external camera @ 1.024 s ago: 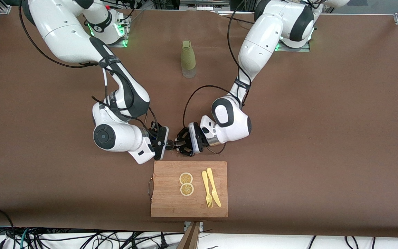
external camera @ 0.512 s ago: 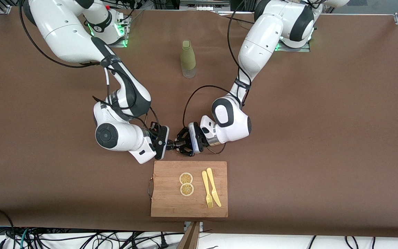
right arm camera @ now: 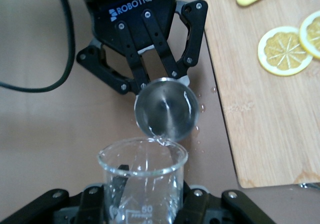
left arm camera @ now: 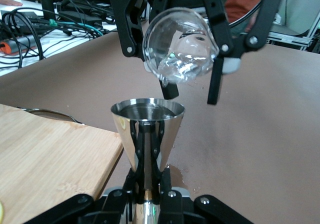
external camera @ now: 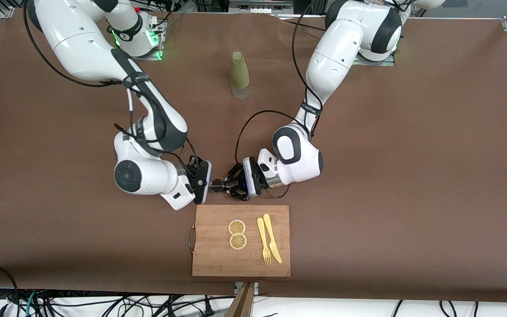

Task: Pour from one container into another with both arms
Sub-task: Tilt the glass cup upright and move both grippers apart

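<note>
We start at the right arm's end of the desk. The right gripper hangs low over the desk, just past the edge of the cutting board that faces the robots' bases. Its fingers are closed around the small clear glass cup, which has printed measure marks on its wall. The cup is tilted, with its lip over the jigger, and a thin thread of clear liquid runs from the lip into the jigger's bowl. Some liquid is also inside the tipped cup.

Next comes the jigger, between the two grippers. It stands upright in the air, its round rim on top and its narrow waist below. The left gripper is clamped on this waist, so the bowl rises above its fingertips. In the right wrist view we see the steel bowl from above, with the cup's rim touching or almost touching its edge. A few drops lie on the desk under the two vessels.

On the board, near its middle, lie two lemon slices, and beside them a yellow fork and a yellow knife.

An olive-green bottle stands upright near the desk edge where the bases are, between the two arms.
</note>
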You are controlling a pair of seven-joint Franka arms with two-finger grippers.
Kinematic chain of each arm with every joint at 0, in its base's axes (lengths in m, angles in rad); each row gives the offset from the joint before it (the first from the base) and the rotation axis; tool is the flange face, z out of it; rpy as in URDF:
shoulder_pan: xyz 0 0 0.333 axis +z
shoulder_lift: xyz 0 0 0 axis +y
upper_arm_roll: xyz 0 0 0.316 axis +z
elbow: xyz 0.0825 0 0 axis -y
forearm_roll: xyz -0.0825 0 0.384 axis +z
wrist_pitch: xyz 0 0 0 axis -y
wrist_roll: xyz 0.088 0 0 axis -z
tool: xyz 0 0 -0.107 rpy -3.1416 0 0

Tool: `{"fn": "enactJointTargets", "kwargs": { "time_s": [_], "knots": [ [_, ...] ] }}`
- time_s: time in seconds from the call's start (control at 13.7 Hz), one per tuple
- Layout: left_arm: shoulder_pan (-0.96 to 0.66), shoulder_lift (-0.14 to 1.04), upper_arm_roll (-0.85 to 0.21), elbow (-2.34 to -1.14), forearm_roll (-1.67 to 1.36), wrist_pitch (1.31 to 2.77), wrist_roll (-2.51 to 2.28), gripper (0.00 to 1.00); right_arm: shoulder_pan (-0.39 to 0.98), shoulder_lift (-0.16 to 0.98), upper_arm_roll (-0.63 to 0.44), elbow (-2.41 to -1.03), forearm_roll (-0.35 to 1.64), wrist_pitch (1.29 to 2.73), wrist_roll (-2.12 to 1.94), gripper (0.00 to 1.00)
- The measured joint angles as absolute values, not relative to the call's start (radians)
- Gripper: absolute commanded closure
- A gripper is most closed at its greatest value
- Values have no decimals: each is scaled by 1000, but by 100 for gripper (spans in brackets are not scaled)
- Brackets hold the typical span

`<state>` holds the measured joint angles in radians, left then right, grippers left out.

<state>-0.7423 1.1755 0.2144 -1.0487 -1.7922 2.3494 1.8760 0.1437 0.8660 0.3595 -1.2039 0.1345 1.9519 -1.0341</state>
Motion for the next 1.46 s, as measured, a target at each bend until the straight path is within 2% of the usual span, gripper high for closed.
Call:
{"fn": "enactJointTargets", "kwargs": {
  "time_s": [0.22,0.37,0.59,0.8,1.24,1.46],
  "knots": [
    [-717,1176,218,-1048,-1792,2286,1893,100,91,867,356,-1204,241,1950,-1159,60],
    [-676,1175,225,-1048,-1792,2181,1940,100,46,868,353,-1212,322,1942,-1275,60],
    [-557,1175,251,-1059,-1792,1942,2037,100,-32,873,350,-1253,430,1934,-1490,60],
    [-473,1174,328,-1090,-1775,1687,2139,100,-98,874,336,-1296,523,1905,-1706,60],
    [-226,1127,340,-1104,-1475,1348,2251,100,-133,881,98,-1456,857,1788,-2295,60],
    [-106,1124,339,-1110,-1343,1220,2337,100,-161,887,35,-1533,924,1760,-2489,60]
  ]
}}
